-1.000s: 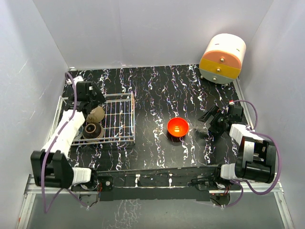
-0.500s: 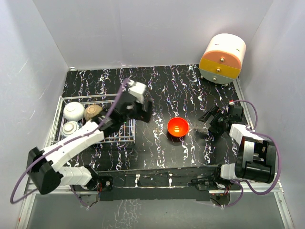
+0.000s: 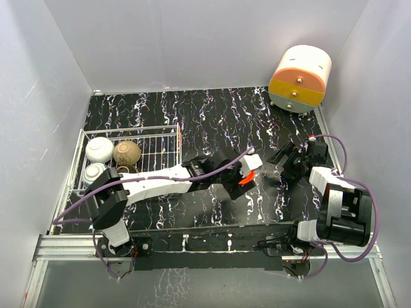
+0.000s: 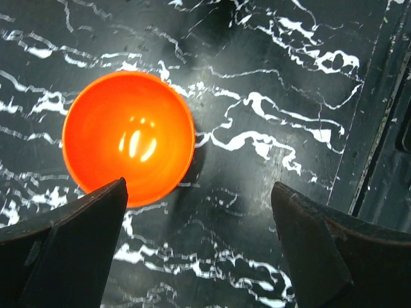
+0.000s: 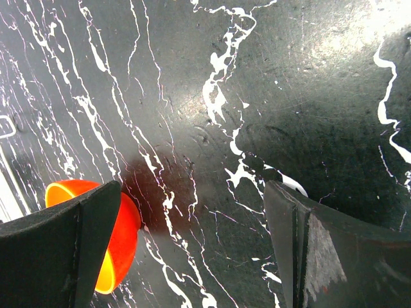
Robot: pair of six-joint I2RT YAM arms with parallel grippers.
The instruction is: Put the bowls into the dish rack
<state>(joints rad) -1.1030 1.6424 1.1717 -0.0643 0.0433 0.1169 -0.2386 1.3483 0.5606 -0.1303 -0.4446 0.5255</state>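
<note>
The red-orange bowl (image 4: pixel 128 138) sits upright on the black marbled table, and part of it shows under my left wrist in the top view (image 3: pixel 243 181). My left gripper (image 4: pixel 199 247) is open above it. The bowl lies toward its left finger (image 4: pixel 70 244), not centred in the gap. My right gripper (image 5: pixel 192 250) is open and empty, low over the table just right of the bowl (image 5: pixel 125 247). The wire dish rack (image 3: pixel 160 157) at the left holds a white bowl (image 3: pixel 99 149), a brown/gold bowl (image 3: pixel 127 152) and a blue-and-white bowl (image 3: pixel 93 172). A dark bowl is mostly hidden by my left arm.
A round cream-and-orange drawer cabinet (image 3: pixel 300 78) stands at the back right corner. White walls close in the table on three sides. My left arm lies across the front of the table from the rack to the bowl.
My left arm has swung from inside the rack at the far left across to the right, and its open gripper is now over the red-orange bowl. The right arm has not moved.
</note>
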